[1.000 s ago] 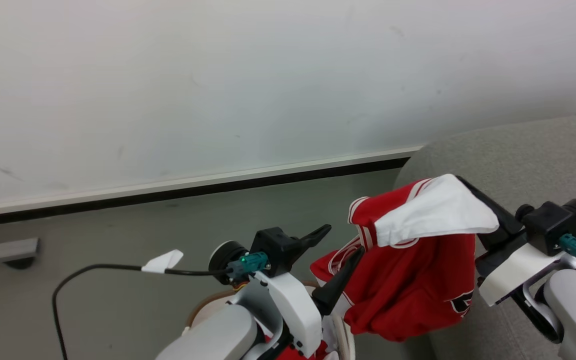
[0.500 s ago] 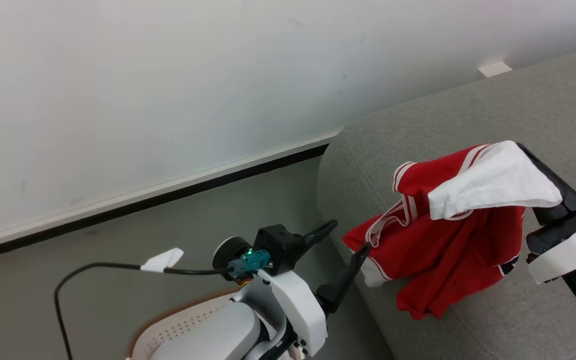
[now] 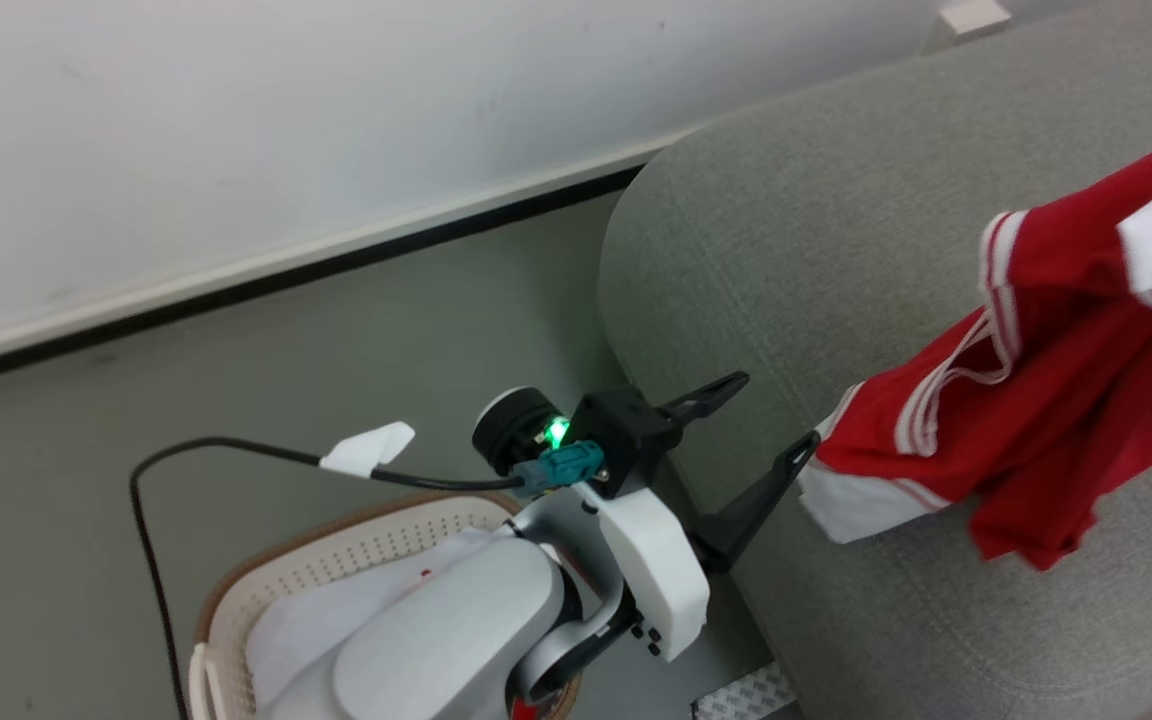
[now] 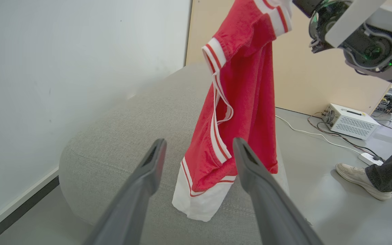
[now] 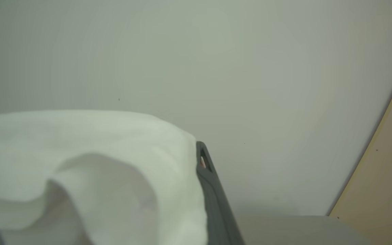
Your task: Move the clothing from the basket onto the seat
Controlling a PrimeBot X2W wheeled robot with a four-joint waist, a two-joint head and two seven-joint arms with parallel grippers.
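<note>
The clothing (image 3: 1066, 400), a red garment with white panels and striped trim, hangs over the grey seat (image 3: 786, 250), held from above at the right. In the left wrist view the clothing (image 4: 247, 102) dangles with its white hem low against the seat (image 4: 121, 136). My right gripper (image 5: 198, 154) is shut on the clothing, and white cloth (image 5: 97, 153) drapes over its fingers. My left gripper (image 3: 776, 412) is open and empty at the seat's near edge, just left of the hem. The basket (image 3: 336, 545) stands on the floor under my left arm.
White lining cloth (image 3: 296, 620) lies in the basket. A black cable (image 3: 146, 520) loops over the floor by the white wall. Beyond the seat a person's shoe (image 4: 359, 175) stands on the floor near a white box (image 4: 349, 120) and its cables.
The head camera has swung toward the seat. My right gripper has carried the clothing rightward, from above the basket to over the seat. My left gripper stays open.
</note>
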